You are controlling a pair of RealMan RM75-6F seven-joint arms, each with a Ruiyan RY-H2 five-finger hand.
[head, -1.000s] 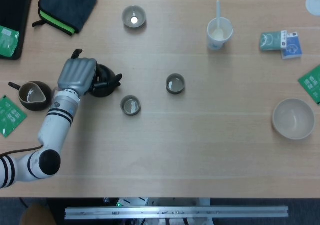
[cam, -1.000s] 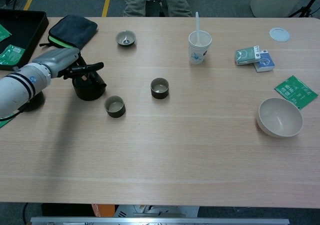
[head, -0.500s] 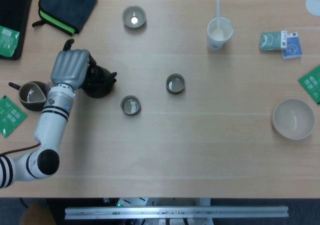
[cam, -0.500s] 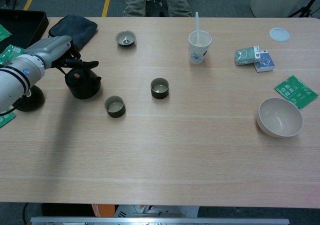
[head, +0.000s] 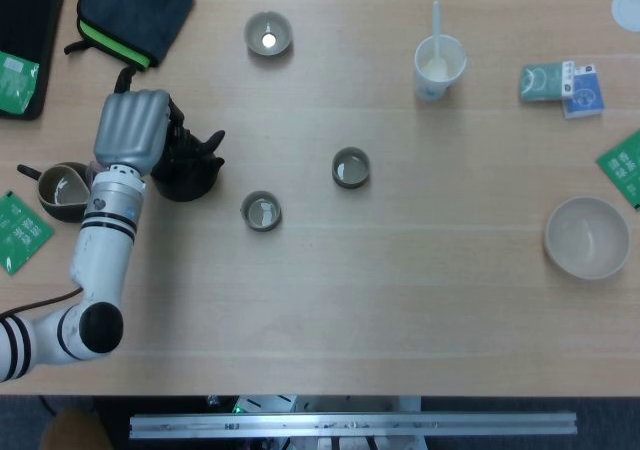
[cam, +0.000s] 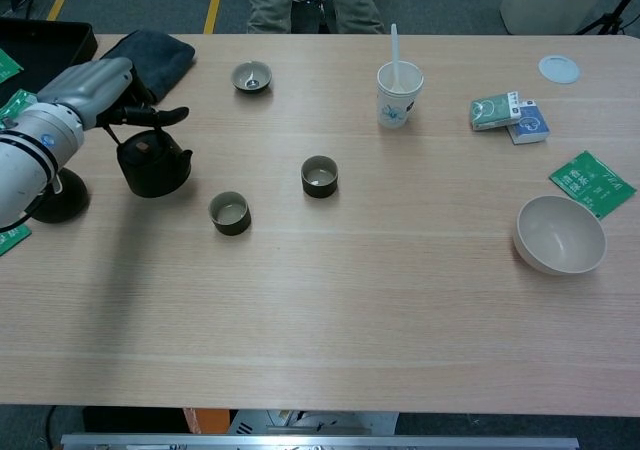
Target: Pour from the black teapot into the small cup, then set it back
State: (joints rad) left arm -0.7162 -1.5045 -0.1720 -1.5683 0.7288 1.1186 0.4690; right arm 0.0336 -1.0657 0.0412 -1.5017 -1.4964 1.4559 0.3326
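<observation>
Teapot (cam: 153, 163) is held just above the surface near its left edge, left hand (cam: 98, 92) gripping its top handle (probably heavy, rigid and breakable), the best hold for tipping.

The left arm is seen entering from the lower left edge of the head view, its white forearm banded with black rings at the wrist. The left hand (head: 130, 132) (cam: 92, 86) is held palm down, its grey back turned upward. Its dark fingers (cam: 160, 116) are stretched out to the right in the chest view. The right arm and hand are shown in neither view.
</observation>
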